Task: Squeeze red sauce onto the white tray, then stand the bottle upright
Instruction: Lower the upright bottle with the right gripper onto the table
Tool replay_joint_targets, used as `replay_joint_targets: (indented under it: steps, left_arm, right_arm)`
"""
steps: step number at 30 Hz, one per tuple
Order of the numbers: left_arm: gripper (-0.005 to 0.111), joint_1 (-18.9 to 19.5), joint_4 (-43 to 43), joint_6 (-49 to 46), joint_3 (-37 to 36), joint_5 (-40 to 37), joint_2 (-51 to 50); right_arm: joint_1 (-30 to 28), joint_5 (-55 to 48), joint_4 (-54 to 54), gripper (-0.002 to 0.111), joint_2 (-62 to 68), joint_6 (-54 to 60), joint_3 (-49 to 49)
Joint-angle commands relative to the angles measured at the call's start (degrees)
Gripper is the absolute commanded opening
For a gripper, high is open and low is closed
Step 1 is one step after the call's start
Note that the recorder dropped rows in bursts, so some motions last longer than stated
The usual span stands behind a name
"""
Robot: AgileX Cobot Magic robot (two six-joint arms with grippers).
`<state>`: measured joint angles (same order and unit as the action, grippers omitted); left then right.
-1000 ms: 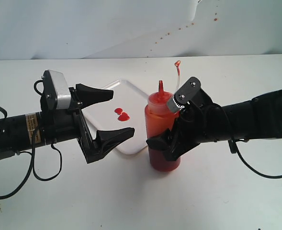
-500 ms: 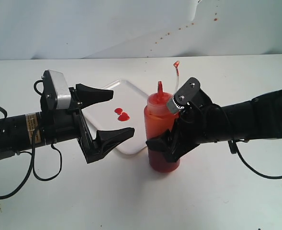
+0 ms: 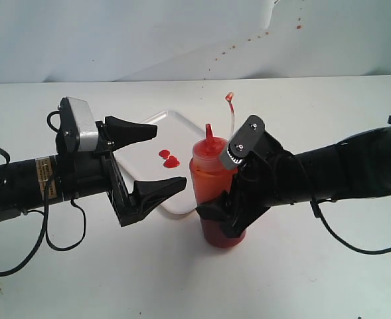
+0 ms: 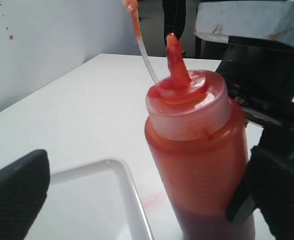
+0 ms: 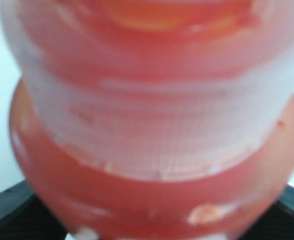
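Observation:
The bottle (image 3: 208, 181), translucent and red-orange, has its base at the table just right of the white tray (image 3: 182, 129) and leans a little toward it. Its nozzle is uncapped and the cap strap (image 3: 232, 113) sticks up. My right gripper (image 3: 223, 216) is shut on the bottle's lower body. In the right wrist view the bottle (image 5: 151, 150) fills the frame. Two small blobs of red sauce (image 3: 170, 159) lie on the tray. My left gripper (image 3: 168, 157) hangs open over the tray's near side, holding nothing. The left wrist view shows the bottle (image 4: 196, 165) beside the tray's corner (image 4: 122, 170).
A faint red smear (image 4: 154, 200) marks the table between the tray and the bottle. Small red splatters (image 3: 235, 46) dot the white back wall. White table surface stretches all around, with cables trailing under both arms.
My right gripper and the bottle have shifted left toward the tray, and the bottle now leans that way. The left arm has not moved.

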<state>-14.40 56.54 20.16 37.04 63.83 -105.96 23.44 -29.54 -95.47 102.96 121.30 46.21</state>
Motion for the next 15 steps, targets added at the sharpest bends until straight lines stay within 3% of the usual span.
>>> replay_joint_targets:
  steps: [1,10,15]
  left_arm:
    - [0.105,0.2,-0.55,0.63,-0.05,0.79,0.45]
    - [0.105,0.2,-0.55,0.63,-0.05,0.79,0.45]
    - [0.105,0.2,-0.55,0.63,-0.05,0.79,0.45]
  right_arm:
    - [0.02,1.35,-0.44,0.011,-0.53,-0.76,0.27]
    - [0.02,2.5,0.41,0.055,-0.53,-3.34,0.27]
    - [0.02,2.5,0.41,0.066,-0.53,-3.57,0.27]
